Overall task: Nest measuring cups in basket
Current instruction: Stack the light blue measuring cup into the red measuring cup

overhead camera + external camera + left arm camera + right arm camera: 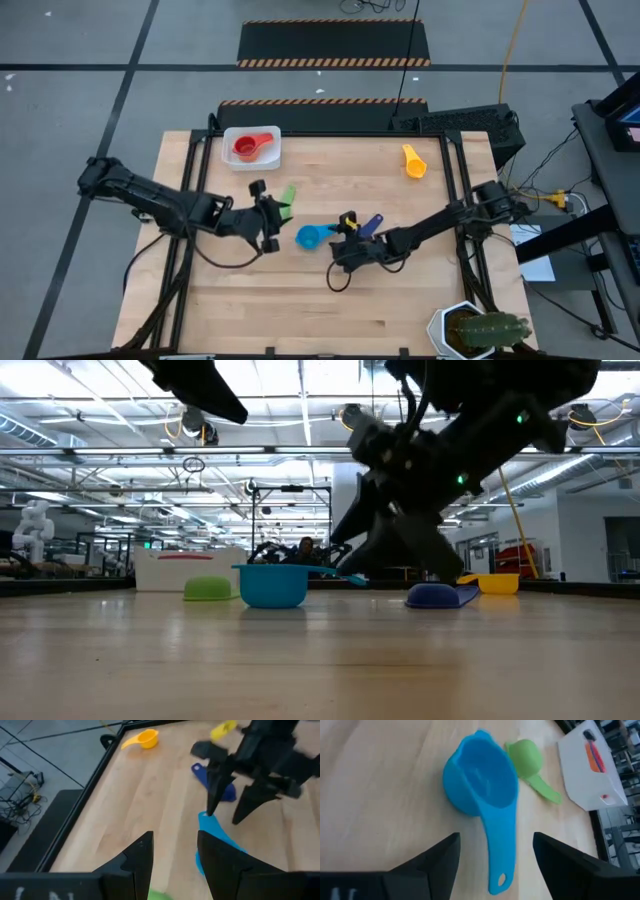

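A light blue measuring cup [482, 780] stands upright on the table at mid-table, its handle [499, 850] pointing at my right gripper [340, 243]. That gripper is open and low, with a finger on either side of the handle's free end, touching nothing. A green cup [287, 199] lies mouth down just left of the blue one. My left gripper [272, 214] hovers open beside it, with nothing between its fingers. A navy cup [369, 226] lies behind my right gripper. The white basket [232, 136] at the far left holds a red cup [248, 149] nested with an orange one.
A yellow cup [414, 160] lies alone near the far right corner. A white pot with a cactus [473, 331] stands at the near right corner. Bare wood stretches along the near side of the table [300, 310].
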Action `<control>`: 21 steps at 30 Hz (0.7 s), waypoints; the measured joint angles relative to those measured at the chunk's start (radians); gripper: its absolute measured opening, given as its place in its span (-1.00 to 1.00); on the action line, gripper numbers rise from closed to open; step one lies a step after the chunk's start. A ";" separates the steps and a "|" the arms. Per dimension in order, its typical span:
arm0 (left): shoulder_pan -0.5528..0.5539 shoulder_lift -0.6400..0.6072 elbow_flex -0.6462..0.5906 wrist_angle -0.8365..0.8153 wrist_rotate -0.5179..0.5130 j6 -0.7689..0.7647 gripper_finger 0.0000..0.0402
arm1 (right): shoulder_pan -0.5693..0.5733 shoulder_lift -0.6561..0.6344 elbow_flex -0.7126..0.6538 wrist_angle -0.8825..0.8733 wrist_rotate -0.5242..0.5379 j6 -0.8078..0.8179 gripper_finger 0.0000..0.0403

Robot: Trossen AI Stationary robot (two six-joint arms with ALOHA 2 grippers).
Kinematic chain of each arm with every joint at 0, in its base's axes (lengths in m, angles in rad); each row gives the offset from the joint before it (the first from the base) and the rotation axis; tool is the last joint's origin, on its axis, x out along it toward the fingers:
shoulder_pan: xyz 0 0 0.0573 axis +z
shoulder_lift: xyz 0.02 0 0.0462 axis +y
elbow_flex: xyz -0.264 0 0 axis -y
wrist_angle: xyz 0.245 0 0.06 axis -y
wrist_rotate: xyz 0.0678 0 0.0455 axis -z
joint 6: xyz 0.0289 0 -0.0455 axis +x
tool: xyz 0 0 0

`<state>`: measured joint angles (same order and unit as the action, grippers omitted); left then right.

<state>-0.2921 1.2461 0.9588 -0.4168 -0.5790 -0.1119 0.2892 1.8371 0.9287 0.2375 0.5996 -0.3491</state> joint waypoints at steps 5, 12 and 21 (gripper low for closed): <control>-0.036 0.000 0.000 0.000 -0.012 -0.002 -0.22 | -0.028 0.047 0.000 0.028 -0.025 -0.024 0.20; -0.038 0.000 0.000 0.000 -0.020 0.005 -0.22 | -0.060 0.079 0.001 0.048 -0.021 -0.037 0.00; -0.038 0.000 0.000 0.003 -0.020 0.023 -0.22 | -0.080 0.081 0.001 0.071 -0.023 -0.058 -0.48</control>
<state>-0.3305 1.2461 0.9588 -0.4139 -0.5991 -0.0885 0.2088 1.9183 0.9295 0.3086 0.5761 -0.4071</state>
